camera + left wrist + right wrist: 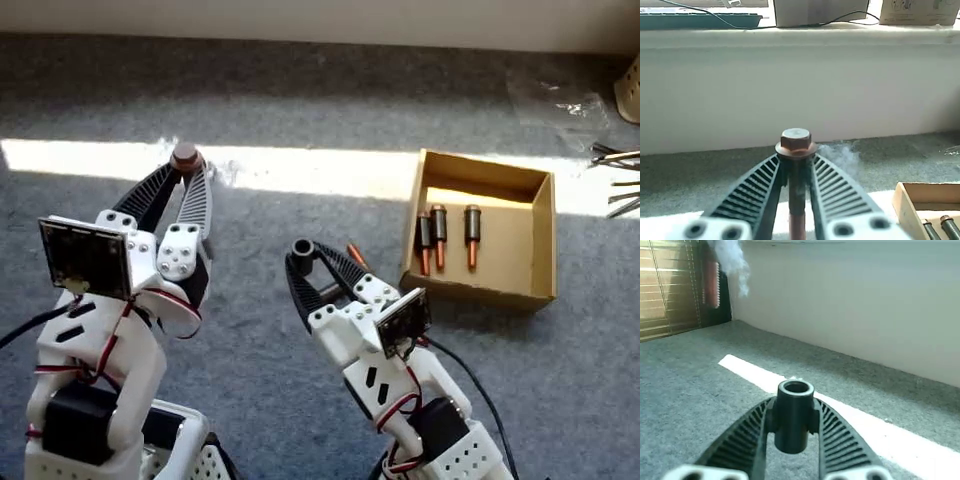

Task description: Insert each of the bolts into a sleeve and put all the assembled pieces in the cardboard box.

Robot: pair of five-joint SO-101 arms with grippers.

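My left gripper (187,170) is shut on a copper bolt (185,156), lifted above the carpet at the left; its hex head (796,141) stands upright between the fingertips. At the centre, my right gripper (318,256) is shut on a dark sleeve (303,249), whose open bore (795,388) faces up. A loose orange bolt (357,255) lies on the carpet just right of that gripper. The cardboard box (544,240) at the right holds three assembled pieces (440,238) lying side by side.
A strip of sunlight (300,170) crosses the grey carpet. Several loose metal rods (618,180) and a clear plastic bag (555,105) lie at the far right. A pale wall (800,85) runs behind the carpet.
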